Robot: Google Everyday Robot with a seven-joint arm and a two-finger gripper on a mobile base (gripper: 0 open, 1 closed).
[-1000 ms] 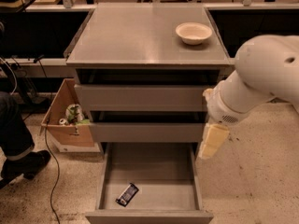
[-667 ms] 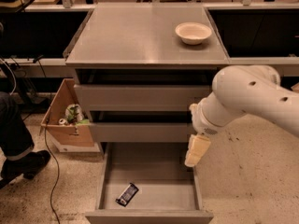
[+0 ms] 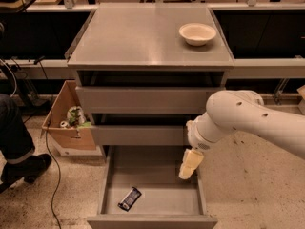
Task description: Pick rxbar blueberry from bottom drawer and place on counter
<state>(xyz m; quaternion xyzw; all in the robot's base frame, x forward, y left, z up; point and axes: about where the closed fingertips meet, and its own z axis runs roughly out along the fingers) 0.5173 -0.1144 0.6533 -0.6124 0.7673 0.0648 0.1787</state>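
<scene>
The rxbar blueberry [image 3: 130,198], a dark flat bar with white markings, lies on the floor of the open bottom drawer [image 3: 152,221], near its front left. My gripper [image 3: 187,168] hangs from the white arm over the drawer's right side, above and to the right of the bar, apart from it. The grey counter [image 3: 143,37] tops the cabinet. The two shallower drawers above look only slightly ajar.
A white bowl [image 3: 197,33] sits on the counter's right side. A cardboard box [image 3: 66,123] with items stands on the floor left of the cabinet. A person's leg and shoe [image 3: 21,163] are at the far left, with a cable on the floor.
My arm has swung left and down, bringing the gripper from beside the cabinet's right edge to over the open bottom drawer. The bar has not moved.
</scene>
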